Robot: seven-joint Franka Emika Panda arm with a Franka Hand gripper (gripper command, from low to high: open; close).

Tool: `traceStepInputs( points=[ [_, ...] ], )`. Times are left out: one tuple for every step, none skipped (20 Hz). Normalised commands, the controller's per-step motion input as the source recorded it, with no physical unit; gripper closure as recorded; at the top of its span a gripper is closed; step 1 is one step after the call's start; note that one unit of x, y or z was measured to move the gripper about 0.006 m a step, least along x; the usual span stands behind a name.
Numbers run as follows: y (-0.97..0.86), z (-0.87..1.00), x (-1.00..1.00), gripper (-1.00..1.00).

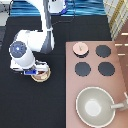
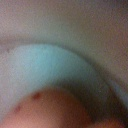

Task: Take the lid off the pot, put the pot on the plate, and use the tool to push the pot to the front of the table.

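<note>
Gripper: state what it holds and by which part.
Cannot be told. The gripper sits low over the pot on the plate; the lid lies on the stove.

Your Panda arm reaches down from the exterior view's top, its white links running along the upper middle before bending toward the exterior view's left. The bulky wrist housing sits at the left, with its round blue-faced joint cap turned up toward the camera. Your gripper [image 1: 36, 73] hangs just below that housing, low over the surface at the exterior view's left, pointing downward, blue block showing.
</note>
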Motion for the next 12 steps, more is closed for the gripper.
traceStepInputs(
  points=[
    [0.02, 0.59, -0.34, -1.0],
    [0.04, 0.67, -0.32, -1.0],
    [0.02, 0.68, -0.33, -1.0],
    [0.03, 0.67, -0.33, -1.0],
    [0.01, 0.67, -0.33, -1.0],
    [0.01, 0.67, -0.33, -1.0],
    [0.0, 0.68, -0.35, -1.0],
    [0.0, 0.75, -0.43, -1.0],
    [0.0, 0.83, -0.47, -1.0],
    [-0.1, 0.83, -0.55, -1.0],
    [-0.27, 0.77, -0.64, -1.0],
    [-0.3, 0.75, -0.67, -1.0]
  ],
)
